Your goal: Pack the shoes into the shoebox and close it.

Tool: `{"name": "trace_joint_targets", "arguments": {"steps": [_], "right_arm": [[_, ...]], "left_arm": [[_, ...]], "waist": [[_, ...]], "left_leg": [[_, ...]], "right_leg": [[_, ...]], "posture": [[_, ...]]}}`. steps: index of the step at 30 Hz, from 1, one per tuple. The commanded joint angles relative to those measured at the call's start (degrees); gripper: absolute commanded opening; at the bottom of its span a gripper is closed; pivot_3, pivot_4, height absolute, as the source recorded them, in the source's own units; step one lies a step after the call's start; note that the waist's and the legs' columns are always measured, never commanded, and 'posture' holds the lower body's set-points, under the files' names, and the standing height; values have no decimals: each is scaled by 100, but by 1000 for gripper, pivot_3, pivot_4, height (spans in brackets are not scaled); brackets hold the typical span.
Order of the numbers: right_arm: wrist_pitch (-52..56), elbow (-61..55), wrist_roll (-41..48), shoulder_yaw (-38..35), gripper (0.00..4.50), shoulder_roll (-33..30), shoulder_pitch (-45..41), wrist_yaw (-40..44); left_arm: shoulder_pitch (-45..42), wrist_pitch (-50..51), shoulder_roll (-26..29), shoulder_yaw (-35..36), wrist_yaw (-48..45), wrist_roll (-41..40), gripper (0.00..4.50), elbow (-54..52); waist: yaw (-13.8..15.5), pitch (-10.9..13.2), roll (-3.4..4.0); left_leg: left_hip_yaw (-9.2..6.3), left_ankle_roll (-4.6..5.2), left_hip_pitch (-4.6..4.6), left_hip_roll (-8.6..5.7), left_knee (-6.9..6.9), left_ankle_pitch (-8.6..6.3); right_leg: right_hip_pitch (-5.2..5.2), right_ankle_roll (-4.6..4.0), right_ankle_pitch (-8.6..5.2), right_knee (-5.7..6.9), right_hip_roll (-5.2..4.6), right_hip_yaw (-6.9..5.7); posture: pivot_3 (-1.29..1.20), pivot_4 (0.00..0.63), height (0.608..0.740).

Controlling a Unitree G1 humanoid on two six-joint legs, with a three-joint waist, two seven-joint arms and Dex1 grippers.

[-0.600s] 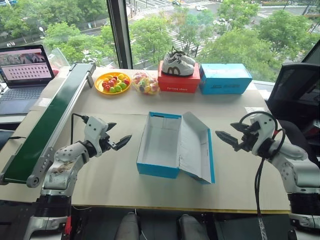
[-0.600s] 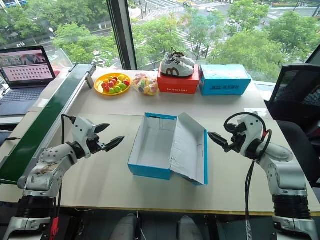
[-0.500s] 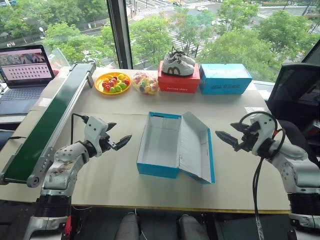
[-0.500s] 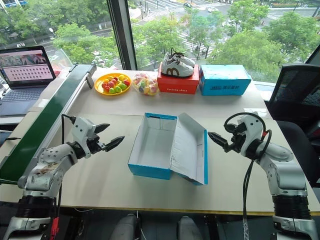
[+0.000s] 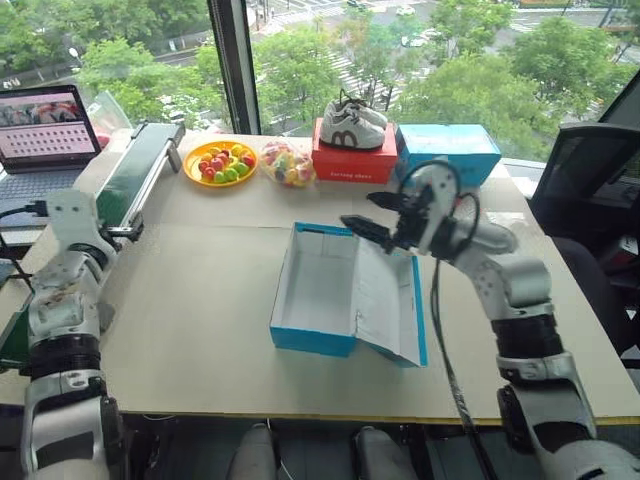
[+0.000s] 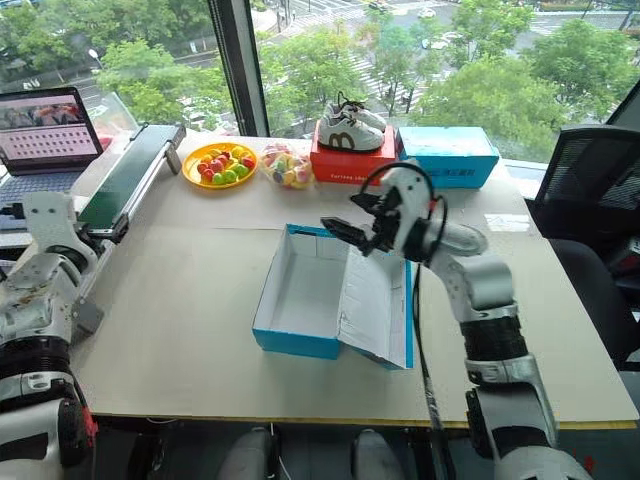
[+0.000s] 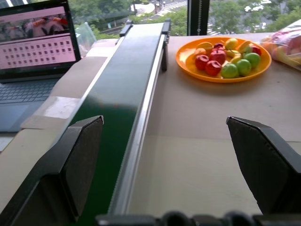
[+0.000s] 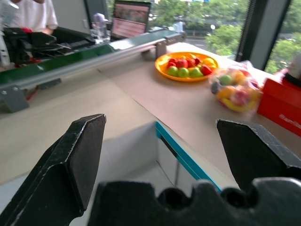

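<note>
Your bright blue cardboard shoebox [image 5: 340, 295] sits open and empty mid-table, white inside showing, flap lid lying out to its right; R gripper [image 5: 378, 214] hovers over its far edge, fingers wide apart, holding nothing; L gripper [image 7: 164, 160] also spread wide, near the green conveyor belt [image 7: 117, 94]. No red sneakers visible anywhere, so find them before reaching; don't grab the white-and-grey sneakers [image 5: 352, 125] on the red box [image 5: 352, 163].

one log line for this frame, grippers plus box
left gripper: open, by conveyor | right gripper: open, empty, over shoebox | shoebox: open, empty
</note>
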Motion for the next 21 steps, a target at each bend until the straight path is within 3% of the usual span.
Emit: {"name": "trace_joint_targets", "arguments": {"steps": [1, 12, 21], "right_arm": [[-261, 120, -143, 149, 4439, 197, -219, 83], [-425, 174, -280, 228, 4439, 469, -185, 194], [-161, -320, -123, 259, 4439, 628, 66, 166]], "left_arm": [[-285, -408, 282, 121, 70, 118, 4500, 519], [-860, -992, 900, 102, -117, 197, 4500, 1887], [-753, -1117, 946, 342, -599, -140, 4500, 1904]], "waist": [[69, 0, -6], [115, 2, -11], [98, 2, -11]], "left_leg": [[1, -9, -17, -1, 6, 5], [1, -36, -29, 4, 8, 21], [2, -37, -29, 4, 8, 22]], "right_leg": [[-27, -1, 0, 23, -2, 0], [-55, -10, 5, 57, 1, -7], [-55, -11, 5, 60, 1, -7]], "posture": [[0, 150, 740], [0, 150, 740], [0, 150, 740]]}}
